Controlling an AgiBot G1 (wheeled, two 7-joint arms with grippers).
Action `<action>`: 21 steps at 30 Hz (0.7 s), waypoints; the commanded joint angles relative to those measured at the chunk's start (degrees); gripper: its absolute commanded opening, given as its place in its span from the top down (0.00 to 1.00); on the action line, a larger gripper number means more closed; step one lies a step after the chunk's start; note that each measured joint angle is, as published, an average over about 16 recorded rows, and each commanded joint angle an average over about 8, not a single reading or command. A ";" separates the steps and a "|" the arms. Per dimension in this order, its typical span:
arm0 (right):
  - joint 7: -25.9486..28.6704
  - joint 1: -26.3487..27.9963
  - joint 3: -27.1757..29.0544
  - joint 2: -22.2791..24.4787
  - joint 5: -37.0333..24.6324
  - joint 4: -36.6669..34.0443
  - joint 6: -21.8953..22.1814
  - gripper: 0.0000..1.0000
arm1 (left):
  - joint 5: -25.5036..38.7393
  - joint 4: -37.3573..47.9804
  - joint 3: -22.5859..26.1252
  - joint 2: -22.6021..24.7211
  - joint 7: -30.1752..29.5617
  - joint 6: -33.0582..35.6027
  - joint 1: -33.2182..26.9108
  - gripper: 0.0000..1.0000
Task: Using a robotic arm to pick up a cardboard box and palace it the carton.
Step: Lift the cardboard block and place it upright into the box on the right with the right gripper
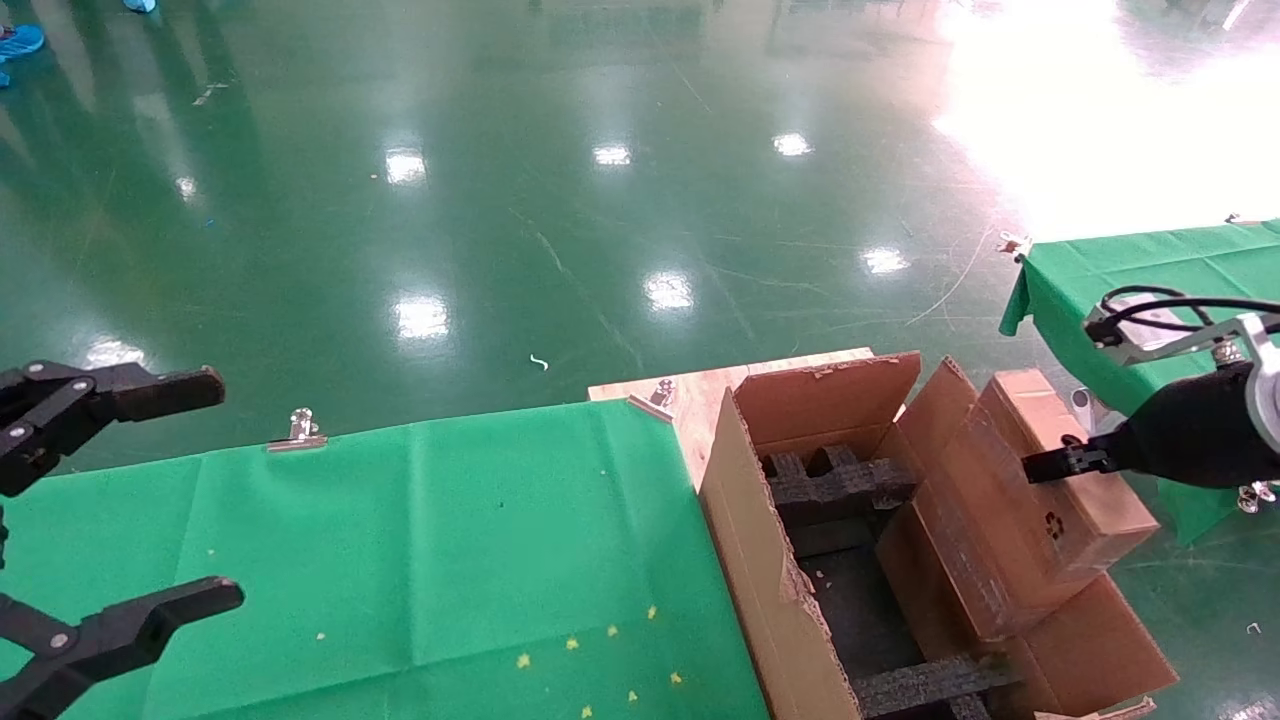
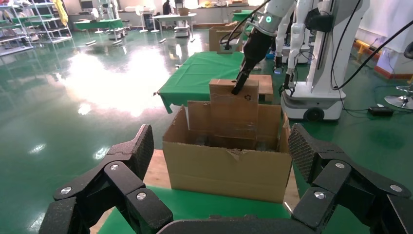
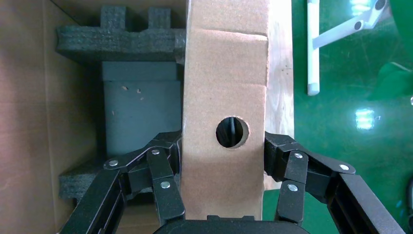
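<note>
Clamped on the cardboard box (image 1: 1060, 480), the right claw (image 1: 1050, 465) is seen at the right of the head frame, its fingers (image 3: 160, 180) pressed against both broad sides of the box beside a round hole. The box is held tilted above the right-hand part of the open carton (image 1: 770, 590), over the black foam (image 1: 840, 485) inside. The carton is set at the lower right of the frame, next to the green-covered desk (image 1: 400, 560). At the far left, the left claw (image 1: 130, 500) is held wide apart over the desk, nothing between its fingers.
</note>
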 commanded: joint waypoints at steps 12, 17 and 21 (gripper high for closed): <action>2.52 -3.03 -1.50 -0.36 -2.25 0.16 3.53 1.00 | 0.00 0.00 0.00 0.00 0.00 0.00 0.00 0.00; 3.52 -4.53 -2.10 -0.94 -3.04 0.22 5.38 1.00 | 0.00 0.00 0.00 0.00 0.00 0.00 0.00 0.00; 4.89 -5.76 -2.56 -1.60 -3.57 0.22 6.68 1.00 | 0.00 0.00 0.00 0.00 0.00 0.00 0.00 0.00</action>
